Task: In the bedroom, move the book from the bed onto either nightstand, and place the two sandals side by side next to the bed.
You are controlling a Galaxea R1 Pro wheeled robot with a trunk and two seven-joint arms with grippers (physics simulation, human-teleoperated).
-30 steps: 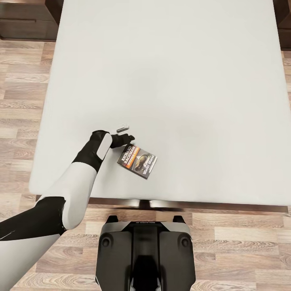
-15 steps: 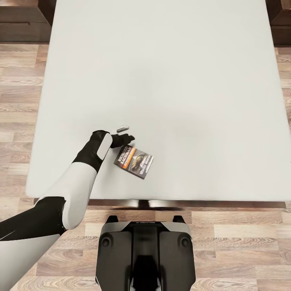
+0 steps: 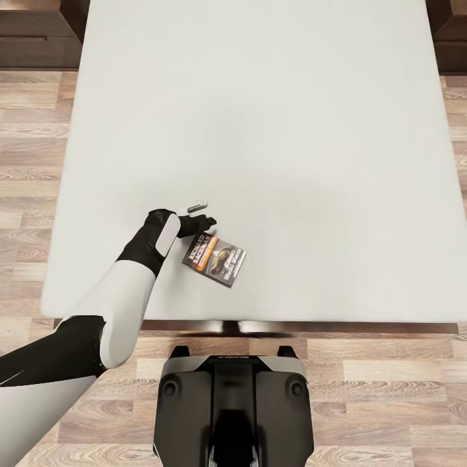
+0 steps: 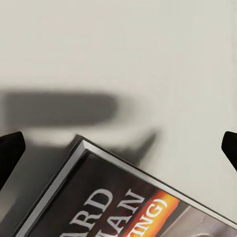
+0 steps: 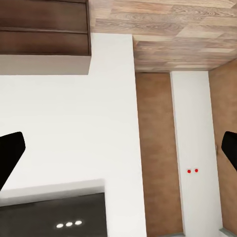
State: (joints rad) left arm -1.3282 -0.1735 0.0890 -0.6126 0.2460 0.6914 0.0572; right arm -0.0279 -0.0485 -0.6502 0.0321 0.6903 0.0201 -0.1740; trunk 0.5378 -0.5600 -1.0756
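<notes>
I look down from my head camera onto the bed (image 3: 259, 97), a wide off-white mattress with a strip of dark wood frame showing along its near edge. Wood-plank floor (image 3: 32, 162) lies on both sides of it, and my dark base (image 3: 233, 408) sits at the foot of the bed.

My left arm reaches forward over the near left part of the mattress. My left gripper (image 3: 201, 219) hangs just above the mattress with its fingers spread apart: one finger (image 3: 196, 207) appears as a small grey bar, the other (image 3: 198, 225) is dark and sits right at the near corner of the book (image 3: 214, 257). I cannot tell whether that dark finger touches the cover.

The book lies flat on the mattress near the bed's front edge, turned at an angle, cover up, with white lettering, an orange band and a picture.

From my left wrist camera, my two dark fingertips (image 4: 10, 153) sit far apart at the frame's sides, with nothing clamped between them. The book's corner (image 4: 123, 197) lies between and below them, and a soft finger shadow falls on the mattress.

From my right wrist camera, my right gripper (image 5: 118, 148) also has its fingertips wide apart and empty, above white surfaces and floor planks.
</notes>
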